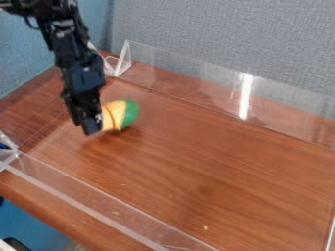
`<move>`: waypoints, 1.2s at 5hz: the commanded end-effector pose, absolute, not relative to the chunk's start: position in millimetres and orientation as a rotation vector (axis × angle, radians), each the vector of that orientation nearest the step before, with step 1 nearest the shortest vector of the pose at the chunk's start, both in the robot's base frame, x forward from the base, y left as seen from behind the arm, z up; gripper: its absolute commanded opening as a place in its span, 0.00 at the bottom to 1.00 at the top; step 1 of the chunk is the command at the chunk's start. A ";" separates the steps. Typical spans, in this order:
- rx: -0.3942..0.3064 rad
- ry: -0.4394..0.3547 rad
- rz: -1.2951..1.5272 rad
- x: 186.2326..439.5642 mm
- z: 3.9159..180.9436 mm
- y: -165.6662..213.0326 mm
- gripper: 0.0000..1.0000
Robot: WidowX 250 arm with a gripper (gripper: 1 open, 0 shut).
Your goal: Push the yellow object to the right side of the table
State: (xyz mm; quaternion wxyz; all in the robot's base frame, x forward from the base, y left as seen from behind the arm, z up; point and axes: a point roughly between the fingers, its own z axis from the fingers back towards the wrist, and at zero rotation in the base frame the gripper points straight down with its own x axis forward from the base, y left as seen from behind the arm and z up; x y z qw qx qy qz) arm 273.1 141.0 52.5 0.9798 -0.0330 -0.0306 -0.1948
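Note:
The yellow object, a small yellow-orange toy with a green end, lies on the left half of the table. My gripper points straight down at the toy's left end. Its dark fingers cover that end, and the green end sticks out to the right. The fingers read as one dark block, so I cannot tell whether they stand apart or clamp the toy.
Low clear acrylic walls ring the tabletop, with the back wall behind the toy and the front wall near the camera. A blue-grey panel stands behind the table. The wood stretches to the right of the toy.

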 end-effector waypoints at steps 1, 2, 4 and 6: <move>0.005 -0.152 -0.415 277.4 102.2 155.7 0.00; 0.012 -0.151 -0.456 285.0 108.3 150.6 0.00; -0.008 -0.070 -0.540 295.8 83.3 140.8 0.00; -0.012 -0.048 -0.518 309.6 44.6 134.7 1.00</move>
